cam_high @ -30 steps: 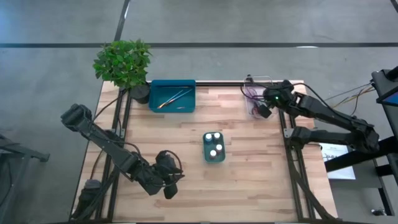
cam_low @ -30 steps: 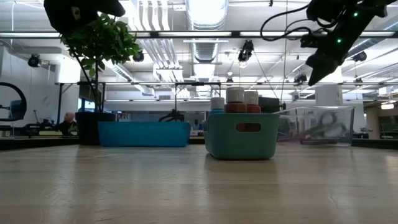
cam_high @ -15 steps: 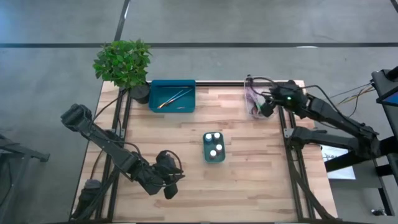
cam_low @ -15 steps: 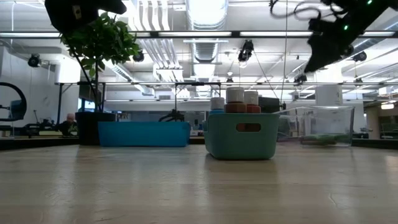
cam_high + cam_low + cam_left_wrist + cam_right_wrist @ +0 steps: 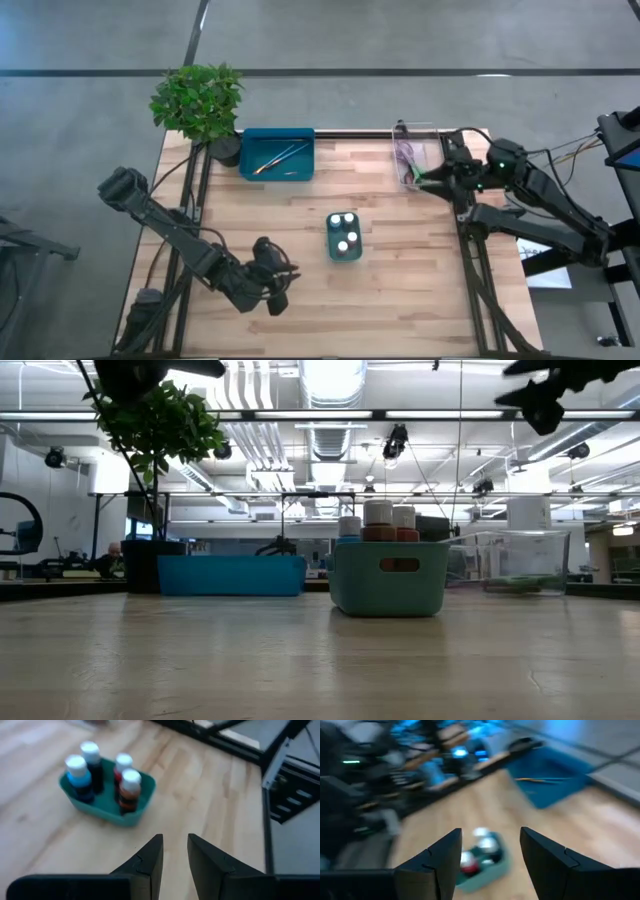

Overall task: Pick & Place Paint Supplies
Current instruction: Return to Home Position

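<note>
- Near the middle of the counter (image 5: 400,300), a small teal bin (image 5: 345,257) is standing upright and holding four white-capped paint pots (image 5: 346,222) packed close together. In the left wrist view their bodies are showing blue, dark, red and orange.
- Along the far edge, left of centre, a wider teal tray (image 5: 250,142) is lying flat, with a few thin brushes (image 5: 282,155) resting slantwise inside it.
- At the far right corner, a clear bin (image 5: 415,128) is holding the scissors. The purple scissors (image 5: 403,155) are showing through its open top in the high view, and the green scissors (image 5: 525,585) are lying on its bottom in the low view.
- At the far left corner, a leafy plant (image 5: 198,100) is standing in a dark pot, just beside the wider teal tray.
- The right arm (image 5: 540,190) is reaching in over the right edge, and the right jaws are hanging just beside the clear bin, raised high above the counter. They are standing wide apart and gripping nothing.
- The left arm (image 5: 190,245) is lying folded over the near left part of the counter, with the left jaws pointing toward the small teal bin and well apart from it. They are parted by only a narrow gap, with nothing between them.
</note>
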### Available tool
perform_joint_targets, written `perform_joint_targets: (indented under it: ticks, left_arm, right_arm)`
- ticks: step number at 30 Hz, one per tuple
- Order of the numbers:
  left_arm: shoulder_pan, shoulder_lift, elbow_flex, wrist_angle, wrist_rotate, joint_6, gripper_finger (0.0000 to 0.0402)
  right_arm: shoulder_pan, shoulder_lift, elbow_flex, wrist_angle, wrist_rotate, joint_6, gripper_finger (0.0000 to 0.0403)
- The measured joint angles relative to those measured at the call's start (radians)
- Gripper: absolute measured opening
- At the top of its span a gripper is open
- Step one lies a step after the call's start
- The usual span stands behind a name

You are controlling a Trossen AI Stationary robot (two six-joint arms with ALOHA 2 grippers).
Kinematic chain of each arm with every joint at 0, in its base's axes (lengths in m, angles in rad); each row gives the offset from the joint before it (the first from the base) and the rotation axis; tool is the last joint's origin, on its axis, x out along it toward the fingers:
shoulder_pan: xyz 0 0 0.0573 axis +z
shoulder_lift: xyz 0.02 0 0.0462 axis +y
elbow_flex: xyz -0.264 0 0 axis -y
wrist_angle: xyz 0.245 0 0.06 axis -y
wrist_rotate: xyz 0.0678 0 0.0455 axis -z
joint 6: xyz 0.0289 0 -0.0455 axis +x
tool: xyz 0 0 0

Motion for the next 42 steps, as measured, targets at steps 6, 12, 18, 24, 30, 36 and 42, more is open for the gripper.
perform_joint_targets:
  ticks: [6, 12, 18, 24, 30, 36, 42]
  left_arm:
    - [0.017, -0.002, 0.0, 0.055, -0.074, 0.075, 0.0098]
    - [0.049, -0.037, -0.01, 0.198, -0.034, 0.228, 0.0098]
    - [0.092, -0.092, -0.062, 0.219, 0.119, 0.253, 0.0098]
    - [0.091, -0.127, -0.135, 0.23, 0.131, 0.237, 0.0098]
    - [0.091, -0.147, -0.182, 0.237, 0.145, 0.216, 0.0098]
    - [0.087, -0.176, -0.238, 0.286, 0.149, 0.243, 0.0098]
    - [0.102, -0.25, -0.402, 0.533, 0.171, 0.27, 0.0098]
  right_arm:
    - [0.002, -0.049, -0.002, 0.025, -0.114, 0.092, 0.0199]
    - [0.002, -0.11, -0.003, 0.027, -0.084, 0.151, 0.0199]
    - [0.002, -0.155, -0.003, 0.014, -0.04, 0.237, 0.0199]
    - [0.003, -0.155, -0.008, -0.114, -0.053, 0.291, 0.0199]
    - [0.028, -0.162, -0.026, -0.142, -0.088, 0.371, 0.0199]
    - [0.049, -0.162, -0.028, -0.12, -0.078, 0.386, 0.0199]
    - [0.048, -0.162, -0.028, -0.069, -0.056, 0.428, 0.0199]
